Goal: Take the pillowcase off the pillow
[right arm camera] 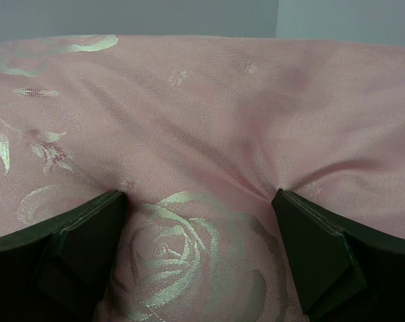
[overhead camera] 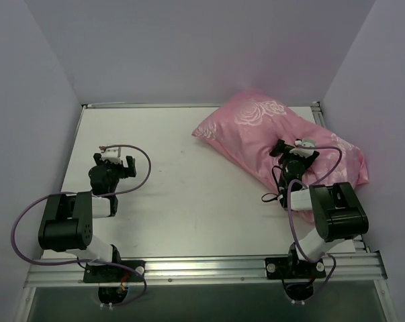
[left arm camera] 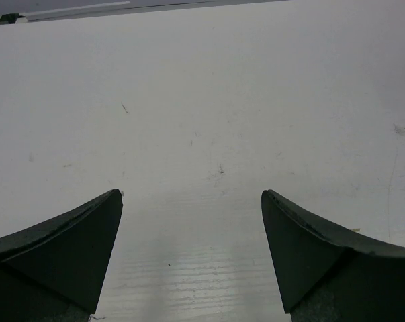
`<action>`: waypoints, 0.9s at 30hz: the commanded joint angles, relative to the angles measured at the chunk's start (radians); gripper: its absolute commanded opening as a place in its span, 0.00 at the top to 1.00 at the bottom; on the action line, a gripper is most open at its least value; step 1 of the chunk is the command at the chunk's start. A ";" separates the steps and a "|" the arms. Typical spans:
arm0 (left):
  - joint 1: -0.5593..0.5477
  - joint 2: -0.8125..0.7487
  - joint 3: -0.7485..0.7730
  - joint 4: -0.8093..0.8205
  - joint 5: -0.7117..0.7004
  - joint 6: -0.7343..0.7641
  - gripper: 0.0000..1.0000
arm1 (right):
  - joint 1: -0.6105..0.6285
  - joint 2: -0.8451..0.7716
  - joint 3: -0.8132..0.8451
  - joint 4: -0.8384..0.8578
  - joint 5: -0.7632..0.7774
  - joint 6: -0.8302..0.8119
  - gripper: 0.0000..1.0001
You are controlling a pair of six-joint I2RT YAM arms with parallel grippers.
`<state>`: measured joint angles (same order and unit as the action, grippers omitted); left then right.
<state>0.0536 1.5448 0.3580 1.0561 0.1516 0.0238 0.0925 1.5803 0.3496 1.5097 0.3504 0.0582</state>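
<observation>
Left gripper (overhead camera: 115, 161) (left arm camera: 192, 194) sits over the left half of the table (overhead camera: 189, 201) (left arm camera: 202, 100), well apart from anything else. Jaws spread wide, nothing between them; the wrist view shows only bare white tabletop with a few small marks. Left arm folded back toward the table's near edge, purple cable looping beside it.

Centre of the table: bare.

Pillowcase (overhead camera: 256, 131) (right arm camera: 209, 114) lies on the table's far-right quarter, pink, rose-print side up, stuffed plump. Pillow is hidden inside it, no white showing. Long axis runs on a diagonal, from the table's far middle to its near-right edge. One pointed corner aims left toward the table's centre; the opposite end reaches the right edge. Which end is the opening: cannot tell.

Right gripper (overhead camera: 296, 151) (right arm camera: 199, 194) is over the near-right part of the pillowcase, pointing away from the table's near edge. Jaws at full spread, both fingertips (right arm camera: 95, 221) touching the fabric, which dents and creases at the right tip. A printed rose bulges up between the fingers. Nothing pinched or lifted. Right arm reaches up from the table's near-right corner, its elbow covering the pillowcase's near end.
</observation>
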 commanded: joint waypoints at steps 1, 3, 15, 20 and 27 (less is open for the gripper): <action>-0.005 -0.008 0.025 0.021 -0.010 0.007 0.06 | -0.019 0.044 -0.027 -0.029 0.056 -0.006 0.00; -0.005 -0.008 0.025 0.019 -0.009 0.007 0.06 | -0.019 0.046 -0.027 -0.029 0.056 -0.008 0.00; 0.018 -0.168 0.218 -0.418 0.073 0.014 0.06 | -0.037 -0.236 0.467 -1.136 -0.017 0.219 0.05; 0.022 -0.094 0.672 -1.226 0.204 0.186 0.06 | -0.033 -0.139 0.758 -1.445 -0.056 0.239 0.16; 0.020 -0.095 0.889 -1.668 0.286 0.309 0.06 | 0.030 0.188 1.038 -1.818 -0.236 0.148 0.42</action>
<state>0.0700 1.4525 1.1843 -0.2459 0.3695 0.2371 0.0753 1.6321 1.3331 -0.0147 0.2520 0.2493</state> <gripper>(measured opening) 0.938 0.616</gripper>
